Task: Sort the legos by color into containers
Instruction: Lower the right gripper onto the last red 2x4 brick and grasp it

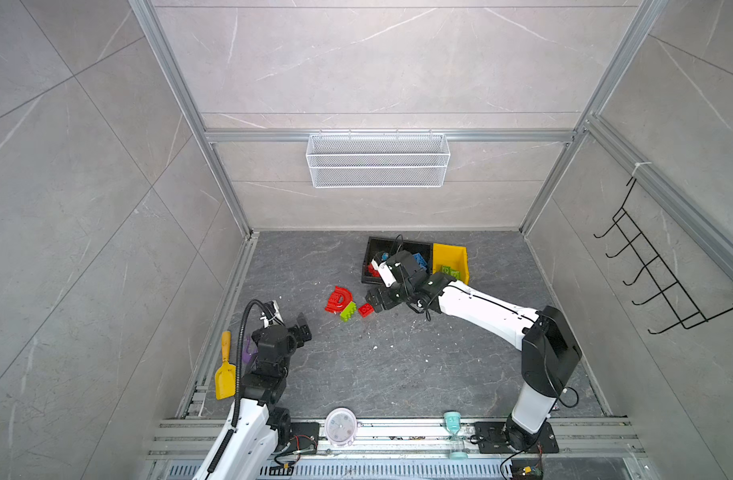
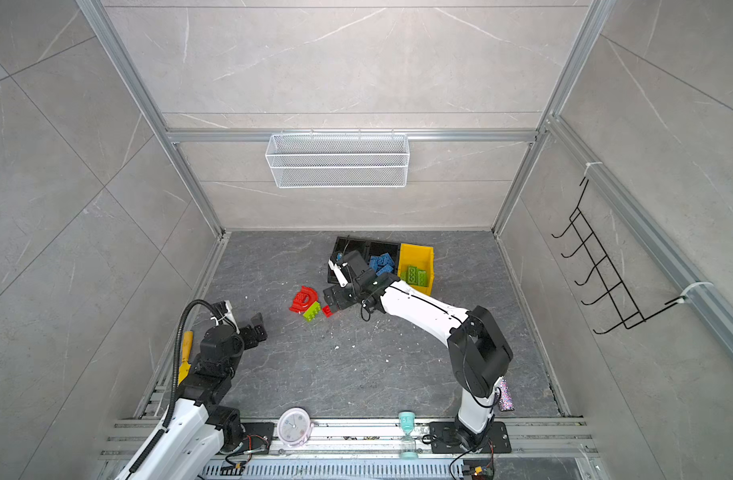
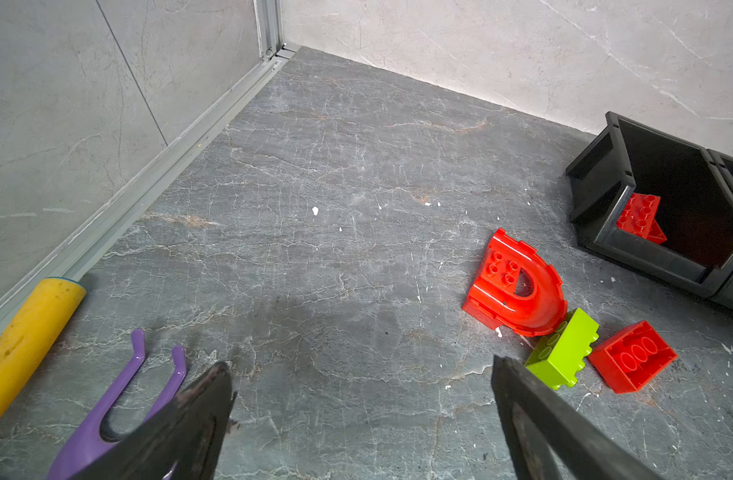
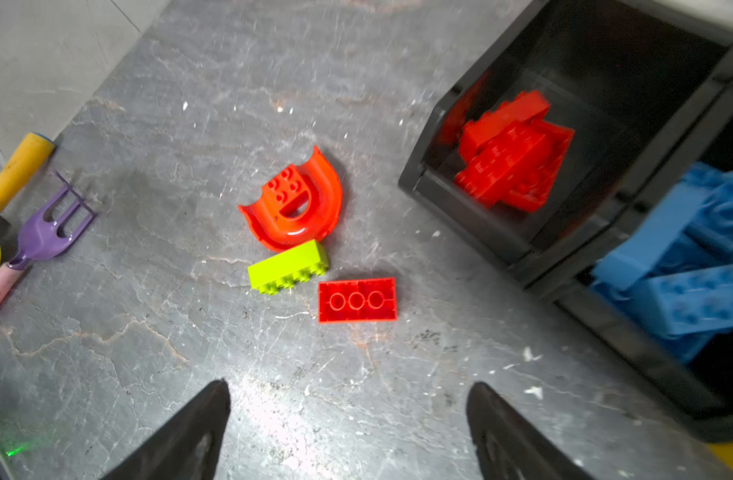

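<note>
- Three loose legos are counted on the tabletop: one red arch piece, one lime green brick and one red brick.
- The lime green brick is laid on its side, touching the red arch piece. The red brick is turned hollow side up, just beside the lime green brick.
- Three containers are lined up side by side near the back wall: two black and one yellow.
- A pile of red bricks is held in the left black container. Their number cannot be told.
- A heap of blue bricks is held in the middle black container, also too jumbled to count.
- Two green bricks are made out in the yellow container.
- One yellow toy shovel and one purple toy fork are seen at the left edge of the tabletop.
- Two arms are counted.
- The right arm is stretched from its near-right base towards the middle. The right hand is held low, just beside the red brick and in front of the black containers, with its jaws spread wide and nothing between them.
- The left arm is folded close to its near-left base. The left hand is raised over bare tabletop, well apart from the loose legos, with its jaws fully spread and nothing gripped.
</note>
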`<state>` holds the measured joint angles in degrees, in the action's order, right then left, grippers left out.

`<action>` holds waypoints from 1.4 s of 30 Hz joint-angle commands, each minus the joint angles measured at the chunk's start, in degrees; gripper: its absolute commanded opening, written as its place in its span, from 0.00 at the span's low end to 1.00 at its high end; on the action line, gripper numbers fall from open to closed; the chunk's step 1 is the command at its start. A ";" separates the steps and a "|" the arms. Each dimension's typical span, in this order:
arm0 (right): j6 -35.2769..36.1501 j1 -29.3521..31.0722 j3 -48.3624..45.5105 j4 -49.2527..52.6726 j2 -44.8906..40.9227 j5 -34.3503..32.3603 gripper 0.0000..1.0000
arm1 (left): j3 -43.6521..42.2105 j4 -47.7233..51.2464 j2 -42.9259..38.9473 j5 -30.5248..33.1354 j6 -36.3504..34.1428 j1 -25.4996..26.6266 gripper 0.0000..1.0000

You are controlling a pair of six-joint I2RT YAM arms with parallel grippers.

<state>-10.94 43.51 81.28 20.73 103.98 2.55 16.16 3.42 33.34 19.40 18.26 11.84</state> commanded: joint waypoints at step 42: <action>7.19 1.99 9.79 0.65 18.47 -0.08 0.63 | 0.74 0.09 -2.08 -0.13 0.89 -0.47 1.00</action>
<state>-3.05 45.28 93.25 22.83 126.10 2.37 16.16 4.40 31.11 19.27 18.26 11.84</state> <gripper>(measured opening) 0.651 0.994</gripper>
